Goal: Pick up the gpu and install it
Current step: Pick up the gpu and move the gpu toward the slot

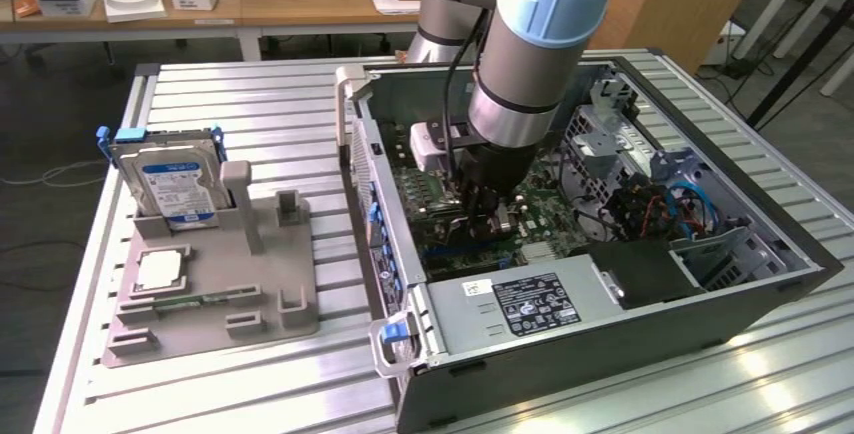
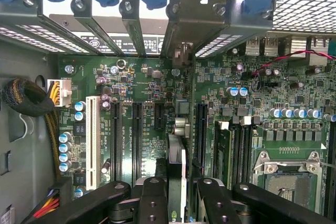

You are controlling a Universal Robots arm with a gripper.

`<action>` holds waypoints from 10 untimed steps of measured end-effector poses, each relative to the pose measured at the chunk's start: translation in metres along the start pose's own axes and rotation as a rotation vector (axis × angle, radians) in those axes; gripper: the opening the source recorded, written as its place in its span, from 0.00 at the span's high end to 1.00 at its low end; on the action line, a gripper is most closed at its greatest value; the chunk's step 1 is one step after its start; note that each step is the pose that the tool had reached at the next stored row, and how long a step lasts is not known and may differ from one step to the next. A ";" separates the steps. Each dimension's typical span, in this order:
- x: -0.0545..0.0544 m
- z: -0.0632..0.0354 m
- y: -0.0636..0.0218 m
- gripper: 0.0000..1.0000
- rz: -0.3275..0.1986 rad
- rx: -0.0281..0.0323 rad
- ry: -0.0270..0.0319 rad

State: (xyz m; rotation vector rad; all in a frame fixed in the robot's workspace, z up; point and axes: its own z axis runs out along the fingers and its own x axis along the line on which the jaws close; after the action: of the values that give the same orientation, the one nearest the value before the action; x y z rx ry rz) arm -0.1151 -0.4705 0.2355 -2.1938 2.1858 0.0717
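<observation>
One step in hand, by the look: seating the card. At the exterior view's left, grey fixture tray w/ hard drive standing upright in it, well apart from the work; leave alone. Further right, open pc case, arm down inside. Gripper low over the motherboard, fingers clenched on the gpu, held edge-on betw. them, metal end toward the rear slot openings. Seemingly lined up betw. a short black slot and a long one, tho target slot hard to tell, likewise contact w/ the board. To do well: keep card upright, edge parallel w/ slot, bracket tucked into its opening, press straight down, evenly, no twist. Mind small caps close by. Blue cables at the exterior view's right, well apart from the card; no bother.
</observation>
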 end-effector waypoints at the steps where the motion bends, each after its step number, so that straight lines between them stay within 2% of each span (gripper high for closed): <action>1: 0.000 0.0000 0.0000 0.73 0.000 0.0000 0.0000; 10: 0.000 0.0022 0.0000 0.73 0.000 0.0000 0.0001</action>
State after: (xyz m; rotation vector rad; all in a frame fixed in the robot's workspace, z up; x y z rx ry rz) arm -0.1151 -0.4705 0.2333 -2.1940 2.1857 0.0716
